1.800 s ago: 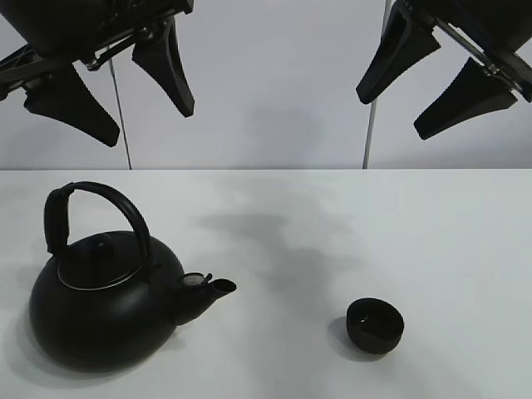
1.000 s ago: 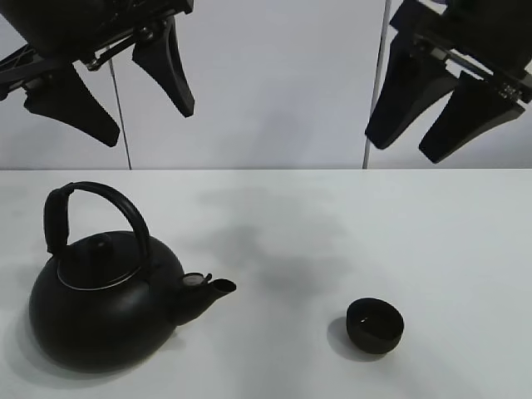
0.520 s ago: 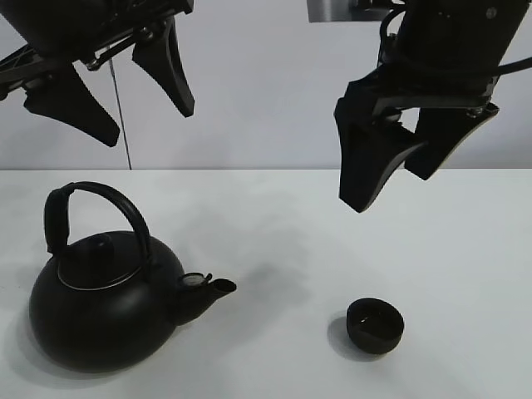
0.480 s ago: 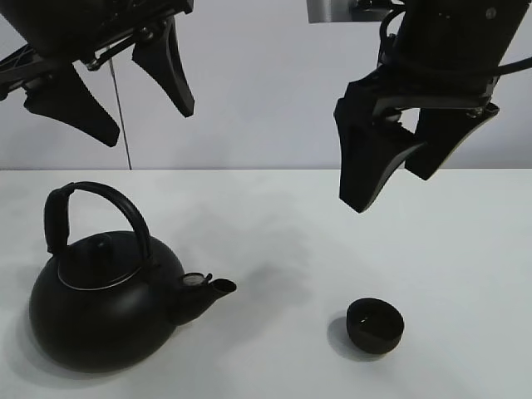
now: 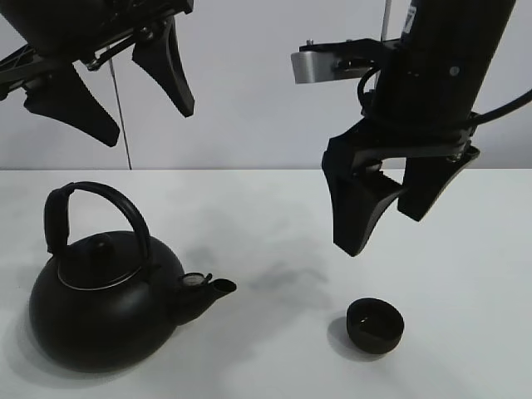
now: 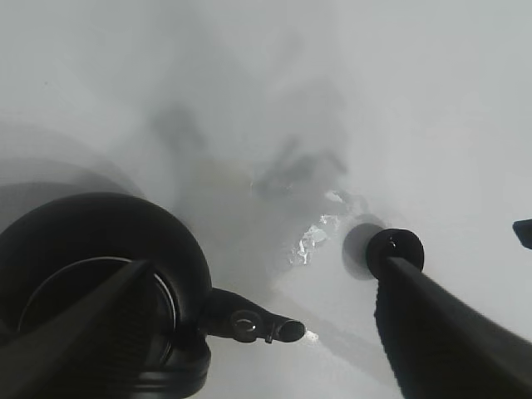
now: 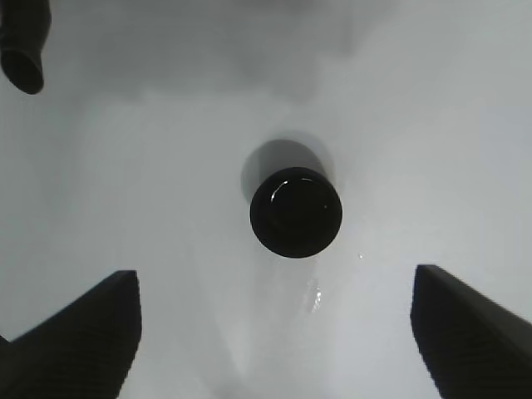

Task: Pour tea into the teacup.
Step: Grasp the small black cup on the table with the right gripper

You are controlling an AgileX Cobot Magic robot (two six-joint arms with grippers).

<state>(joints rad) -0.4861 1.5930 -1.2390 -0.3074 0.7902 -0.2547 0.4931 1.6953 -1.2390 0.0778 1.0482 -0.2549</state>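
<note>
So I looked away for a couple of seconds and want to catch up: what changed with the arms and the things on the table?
The right gripper came down from the upper right and in toward the middle. It now hangs above the teacup, jaws open, holding nothing. The left gripper stayed high, jaws open. The kettle and the teacup have not moved.

exterior: high, facing table; wrists: look down; shared: teacup [image 5: 375, 325]
</note>
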